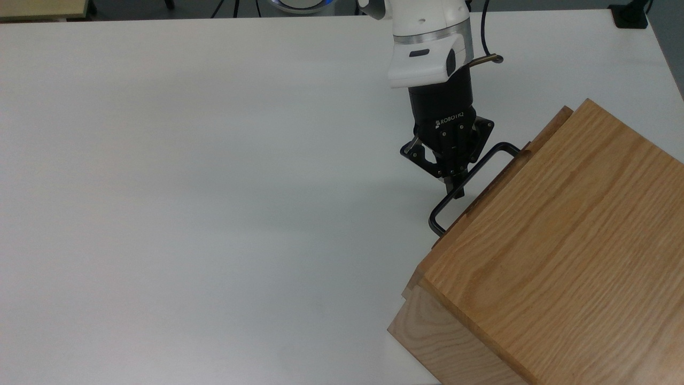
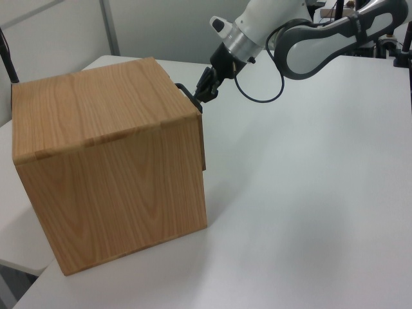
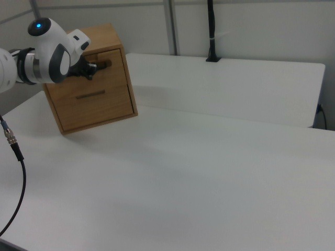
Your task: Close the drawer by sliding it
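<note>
Our fingers [image 1: 458, 188] are pinched nearly together on the thin black handle [image 1: 470, 184] of the drawer [image 1: 553, 126], w/ the gripper [image 1: 455, 184] coming down at it from approx 11 o'clock in the top view. We can't tell whether the bar is truly clamped or just pressed against.

The drawer sits at the top of the cabinet [image 1: 566, 240], which stands at approx 4 o'clock on the white surface [image 1: 214, 187] in the top view. Its front panel looks almost flush w/ the cabinet face; a thin step shows along the edge, so maybe not fully seated. In the right view the front [image 3: 107, 60] reads as level w/ the face below it.

We judge we're at the end of the push, task about done. Next: a short last nudge straight toward approx 4 o'clock along the rails if any gap is left, then let go of the handle and back the arm [image 2: 302, 38] off w/o dragging the drawer out again.
</note>
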